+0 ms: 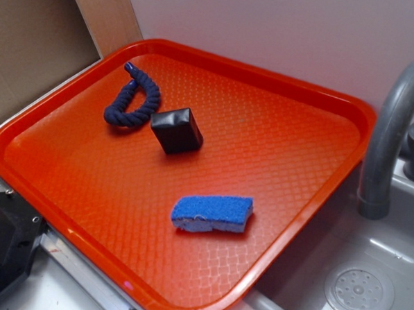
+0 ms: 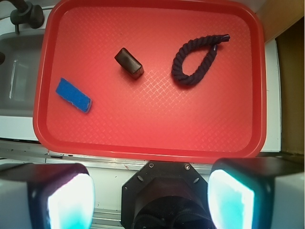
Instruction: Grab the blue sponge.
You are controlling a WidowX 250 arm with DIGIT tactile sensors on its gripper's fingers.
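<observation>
Exterior view: blue sponge [image 1: 212, 213] flat on the red tray [image 1: 291, 132], near the front edge, apart from black block [image 1: 176, 130] and navy rope [image 1: 133, 102].

Wrist view: sponge at tray's left side, gripper [image 2: 150, 200] jaws spread wide, holding nothing.

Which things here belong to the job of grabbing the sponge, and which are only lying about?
For the job:
blue sponge
gripper, open, above the tray's near edge

Lying about:
navy rope
black block
red tray under all three
sink faucet
</observation>
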